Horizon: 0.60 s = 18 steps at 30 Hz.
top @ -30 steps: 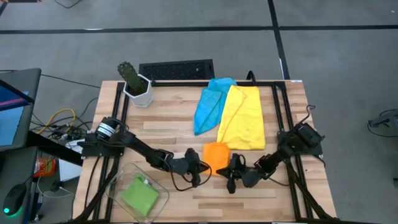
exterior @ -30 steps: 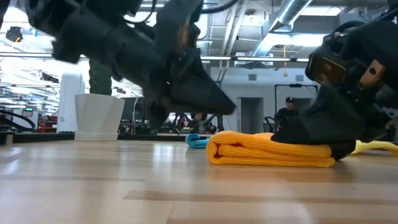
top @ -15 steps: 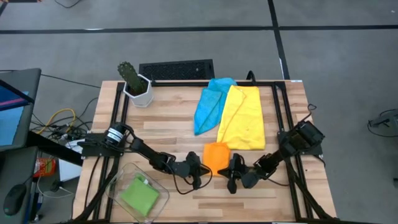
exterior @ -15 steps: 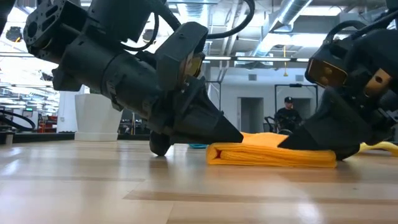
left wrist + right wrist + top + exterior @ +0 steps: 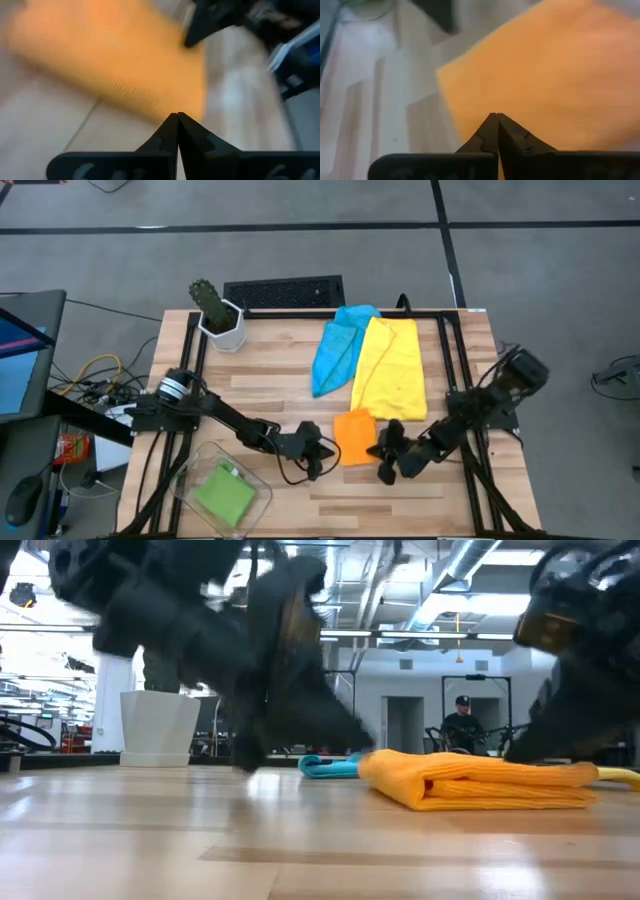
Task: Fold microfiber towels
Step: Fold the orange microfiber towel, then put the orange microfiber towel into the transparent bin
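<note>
I have the folded orange towel (image 5: 355, 437) lying flat on the worktop (image 5: 270, 375), just in front of the yellow towel (image 5: 390, 370), with my two arms flanking it. The left gripper (image 5: 322, 459) sits just off the orange towel's left edge and slightly nearer me; the right gripper (image 5: 388, 462) sits just off its right front corner. In both wrist views the fingers are pressed together into a closed point with nothing between them, and the orange cloth fills the space directly ahead of each tip, so the towel lies forward of both pairs of fingers, between them. The two arms look about equally near; I judge neither has a clear advantage. The folded edge faces the low camera, and the bundle is oblong from above, with its long axis running front to back. The blue towel (image 5: 335, 345) lies beyond, left of the yellow one, and the green towel (image 5: 224, 492) rests in the clear tub (image 5: 190, 470) far left of the orange towel.
</note>
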Each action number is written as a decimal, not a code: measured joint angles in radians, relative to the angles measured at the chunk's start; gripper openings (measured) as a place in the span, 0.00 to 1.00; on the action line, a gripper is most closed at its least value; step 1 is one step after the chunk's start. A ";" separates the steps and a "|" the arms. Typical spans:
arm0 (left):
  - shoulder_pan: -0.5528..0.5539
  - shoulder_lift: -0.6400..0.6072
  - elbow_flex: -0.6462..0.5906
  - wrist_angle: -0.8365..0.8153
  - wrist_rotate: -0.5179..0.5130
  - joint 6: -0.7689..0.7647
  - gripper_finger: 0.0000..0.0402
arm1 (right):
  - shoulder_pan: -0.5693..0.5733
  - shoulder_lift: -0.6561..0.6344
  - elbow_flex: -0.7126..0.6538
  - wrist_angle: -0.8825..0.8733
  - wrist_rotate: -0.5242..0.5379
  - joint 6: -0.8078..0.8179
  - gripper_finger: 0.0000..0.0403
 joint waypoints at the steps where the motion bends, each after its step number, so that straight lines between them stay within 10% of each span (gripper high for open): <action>1: 0.007 -0.035 0.000 -0.005 -0.010 0.009 0.00 | -0.003 -0.044 0.000 -0.073 -0.009 0.027 0.08; 8: 0.072 -0.162 0.005 0.030 -0.048 0.078 0.00 | 0.000 -0.275 0.000 -0.321 -0.111 0.157 0.21; 18: 0.182 -0.206 0.035 0.027 0.203 -0.052 0.09 | 0.007 -0.301 0.004 -0.478 -0.286 0.690 0.47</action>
